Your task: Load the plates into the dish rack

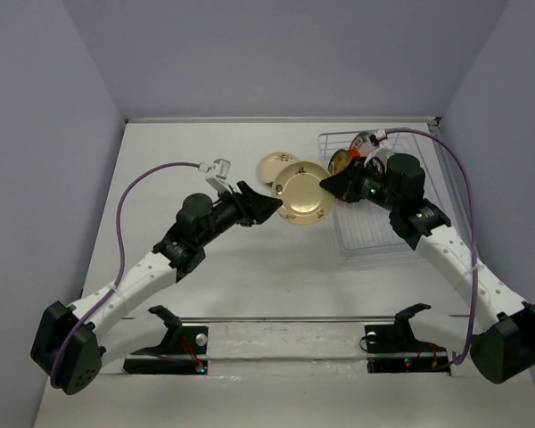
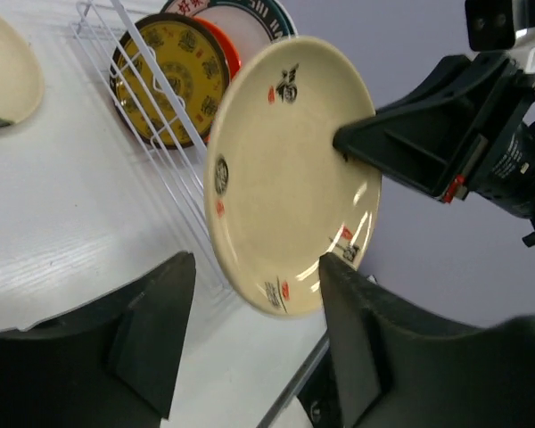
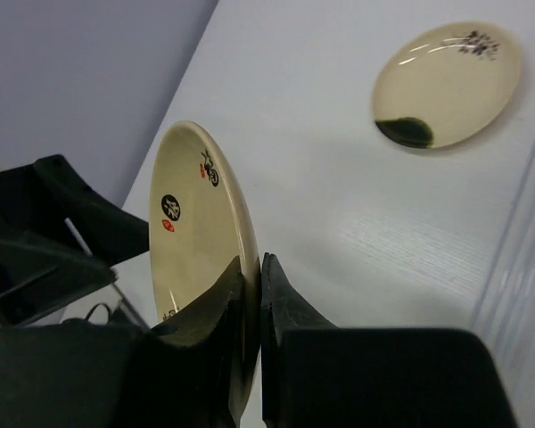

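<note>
**Five plates, one gripped**

Three overlap in the dish rack (image 1: 374,242), partly hidden: amber plate (image 2: 165,76), orange plate (image 2: 226,52), teal-rimmed plate (image 2: 250,22). Right fingers (image 3: 290,308) pinch one cream-gold plate (image 3: 192,223) by its rim just outside the rack; left fingers (image 2: 152,330) stand open beside it. Another cream plate (image 3: 450,76) lies on the table (image 1: 250,285) beyond.

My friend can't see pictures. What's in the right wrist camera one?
The right hand pinches the rim of a cream plate, holding it up on edge. A second cream plate lies flat on the white table farther away.
</note>
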